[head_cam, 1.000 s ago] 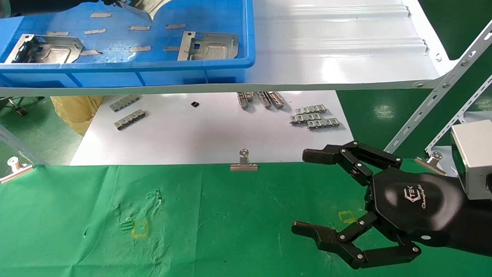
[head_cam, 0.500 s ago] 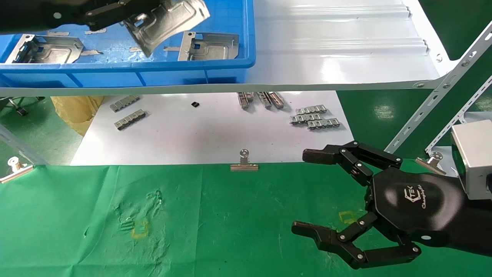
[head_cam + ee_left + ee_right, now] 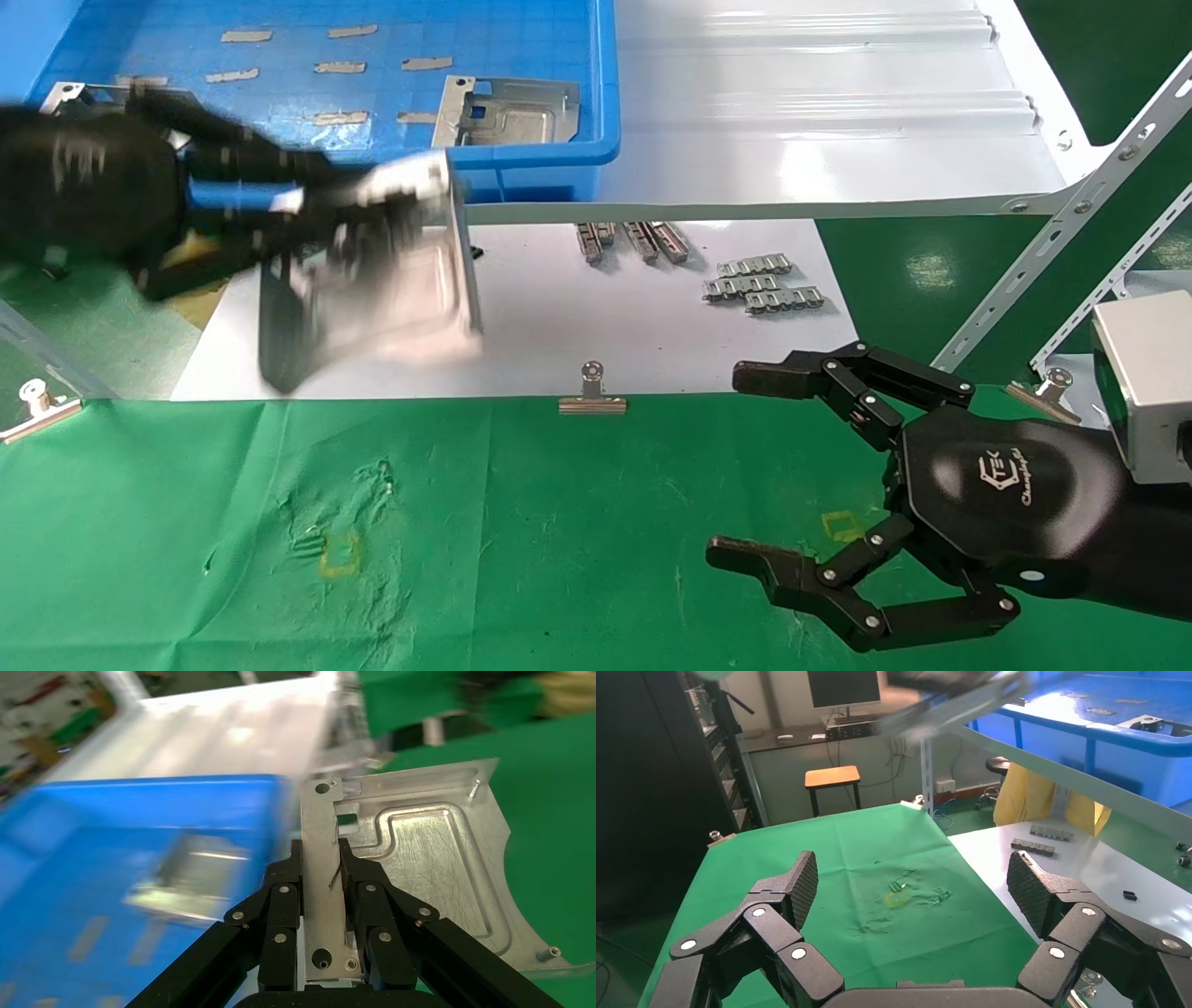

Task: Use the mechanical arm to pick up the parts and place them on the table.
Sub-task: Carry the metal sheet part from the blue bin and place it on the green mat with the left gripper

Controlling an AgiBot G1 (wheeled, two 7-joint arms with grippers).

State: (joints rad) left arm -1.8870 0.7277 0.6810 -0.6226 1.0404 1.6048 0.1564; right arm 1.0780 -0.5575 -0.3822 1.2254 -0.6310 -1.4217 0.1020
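The table (image 3: pixel 577 522), covered in wrinkled green cloth, is filling the near half of the head view and is carrying no part yet. Behind it, a glossy white sheet (image 3: pixel 559 326) is lying at the same level, and a raised white shelf (image 3: pixel 819 140) is supporting the blue bin (image 3: pixel 559 149).

The left gripper (image 3: pixel 307 214) is carrying one part (image 3: pixel 391 298) in the air over the white sheet, between the bin and the cloth. In the left wrist view, the fingers (image 3: pixel 281 903) are clamping the folded flange of this part (image 3: pixel 422 860) from both sides, with the flat plate hanging out to one side. Two more parts are lying in the bin.

For a clean placement, the carried part should probably be taken fully past the cloth's far edge, lowered until the plate is lying nearly flat, and released only then. The yellow square mark (image 3: pixel 337 555) appears to be a suitable target. The pinch is off-centre, so a swing or slip is likely under fast motion.

The right gripper (image 3: pixel 731 466) is hovering over the right side of the cloth, fingers spread apart and empty, well clear of the left-hand route.

The binder clip (image 3: pixel 591 396) on the cloth edge and most of the link strips (image 3: pixel 764 284) lie to the right of that route.
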